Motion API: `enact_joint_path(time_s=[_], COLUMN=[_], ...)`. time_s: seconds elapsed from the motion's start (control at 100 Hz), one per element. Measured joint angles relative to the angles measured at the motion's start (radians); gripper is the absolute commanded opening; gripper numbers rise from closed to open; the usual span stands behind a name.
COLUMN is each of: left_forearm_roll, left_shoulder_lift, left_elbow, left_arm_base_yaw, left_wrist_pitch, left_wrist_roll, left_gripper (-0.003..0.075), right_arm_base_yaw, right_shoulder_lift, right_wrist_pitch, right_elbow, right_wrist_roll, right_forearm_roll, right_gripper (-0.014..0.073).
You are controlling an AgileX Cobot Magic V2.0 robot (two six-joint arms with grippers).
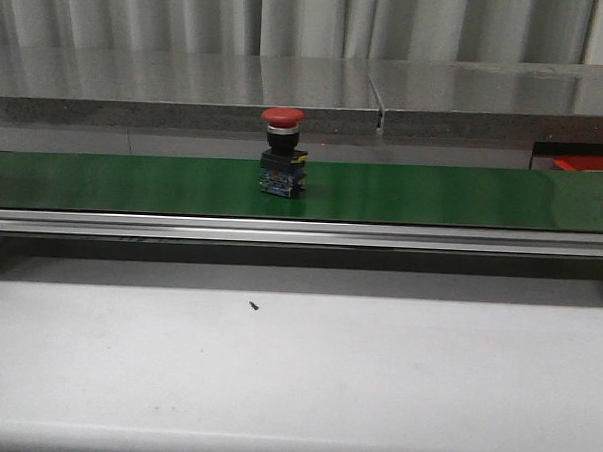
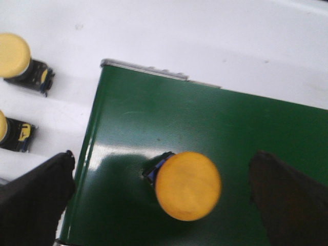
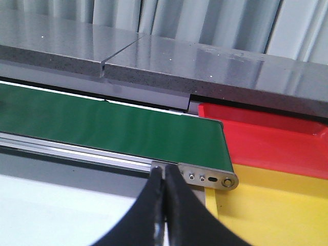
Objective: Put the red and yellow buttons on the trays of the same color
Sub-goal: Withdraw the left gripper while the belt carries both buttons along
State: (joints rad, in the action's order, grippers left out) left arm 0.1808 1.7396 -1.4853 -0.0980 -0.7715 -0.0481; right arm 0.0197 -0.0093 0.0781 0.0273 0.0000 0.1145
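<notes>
No writing is legible. My front view shows a red domed button [image 1: 283,116] on the long green belt [image 1: 433,195]; my spread-open left gripper [image 2: 159,200] straddles a yellow-capped button [image 2: 188,185]; my right gripper [image 3: 164,205] is clenched near the glossy red tray [image 3: 277,141].

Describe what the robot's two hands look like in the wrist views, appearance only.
Both are plain black. The left hand shows as two broad, dark, matte fingers that taper toward their tips, blurred at the frame's edges. The right hand has two smooth, slightly glossy black fingers, wide at the base and narrowing to slim tips. No cables, markings or labels are visible on either.
</notes>
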Motion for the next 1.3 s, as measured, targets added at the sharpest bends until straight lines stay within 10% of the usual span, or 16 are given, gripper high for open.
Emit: enact_joint_path(time_s=[0.68,0.82,1.04,1.3], left_forearm_roll=[-0.001,0.001,0.003,0.003], left_shoulder_lift=[-0.789,-0.953,-1.145,-1.209], left_elbow=[0.566,0.729,0.91,0.956], left_arm_base_yaw=[0.178,0.18,0.18,0.18], left_wrist_pitch=[0.192,0.223,0.251,0.266], left_wrist_roll=[-0.017,-0.017,-0.017,-0.017], left_gripper=[0.0643,0.048,-0.002,-0.0019], right_arm_base_yaw=[0.0,0.0,0.0,0.0], right_shoulder_lift=[0.0,0.0,0.0,0.003], right_wrist_pitch=[0.0,-0.016,-0.054,0.068], right_elbow=[0.0,0.0,0.0,-0.105], right_wrist_roll=[0.0,0.0,0.0,0.0], right_forearm_roll=[0.0,0.0,-0.006,-0.115], right_gripper=[-0.0118,-0.0118,-0.0118,-0.0118])
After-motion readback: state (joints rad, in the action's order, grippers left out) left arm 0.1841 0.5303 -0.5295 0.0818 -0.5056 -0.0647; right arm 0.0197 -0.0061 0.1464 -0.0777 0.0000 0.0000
